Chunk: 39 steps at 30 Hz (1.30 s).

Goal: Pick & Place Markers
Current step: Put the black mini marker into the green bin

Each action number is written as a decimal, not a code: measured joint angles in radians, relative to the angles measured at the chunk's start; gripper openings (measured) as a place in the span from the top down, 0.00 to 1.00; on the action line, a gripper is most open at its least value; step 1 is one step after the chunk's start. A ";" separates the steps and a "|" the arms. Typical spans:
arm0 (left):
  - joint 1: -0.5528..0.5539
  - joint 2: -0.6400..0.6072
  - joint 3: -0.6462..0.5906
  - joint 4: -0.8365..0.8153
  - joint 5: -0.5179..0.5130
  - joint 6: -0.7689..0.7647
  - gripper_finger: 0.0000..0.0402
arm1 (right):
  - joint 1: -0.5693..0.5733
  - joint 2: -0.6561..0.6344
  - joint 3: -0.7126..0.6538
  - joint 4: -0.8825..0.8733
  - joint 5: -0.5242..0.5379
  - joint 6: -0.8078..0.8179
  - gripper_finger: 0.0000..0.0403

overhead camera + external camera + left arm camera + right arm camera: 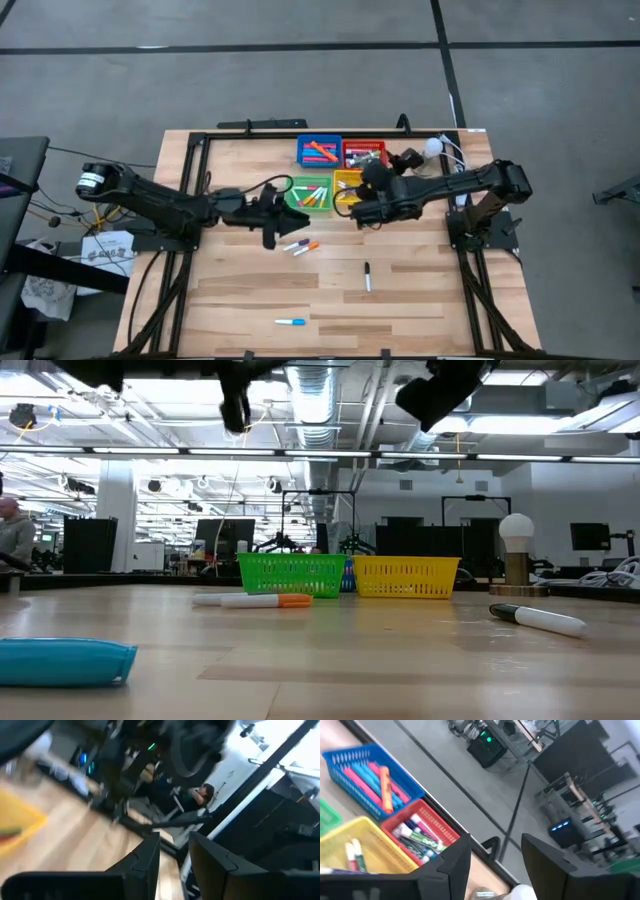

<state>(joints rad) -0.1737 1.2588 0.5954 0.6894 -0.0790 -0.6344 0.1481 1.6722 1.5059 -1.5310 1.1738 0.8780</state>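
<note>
Markers lie loose on the table: a small cluster with an orange-capped one (301, 245) (253, 600), a black-capped white one (367, 277) (538, 619) and a blue one (290, 322) (62, 661). More markers fill the four trays: blue (319, 151) (367, 777), red (364, 153) (422, 837), green (311, 193) (292, 574) and yellow (348, 187) (405, 576). My left gripper (277, 212) (174, 855) hovers mostly closed beside the green tray, raised above the table. My right gripper (358, 212) (496, 865) hovers open beside the red tray. Both hold nothing.
A white round lamp (433, 147) (516, 530) and cables stand at the far right corner behind the trays. A black frame (190, 150) borders the table. Bare wood spreads across the near half between the loose markers. A person sits in the room beyond (202, 795).
</note>
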 joint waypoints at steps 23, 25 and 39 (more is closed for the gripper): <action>-0.302 -0.144 0.096 -0.462 -0.179 0.240 0.75 | 0.226 -0.029 0.000 0.332 -0.390 0.253 0.67; -0.321 -0.134 0.096 -0.465 -0.128 0.204 0.75 | 0.253 -0.018 0.001 0.360 -0.421 0.338 0.67; -0.539 -0.117 0.095 -0.465 -0.227 0.071 0.75 | 0.378 0.227 0.001 0.454 -0.535 0.720 0.61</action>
<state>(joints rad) -0.7124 1.1416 0.6907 0.2241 -0.3058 -0.5632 0.5262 1.8994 1.5070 -1.0769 0.6387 1.5976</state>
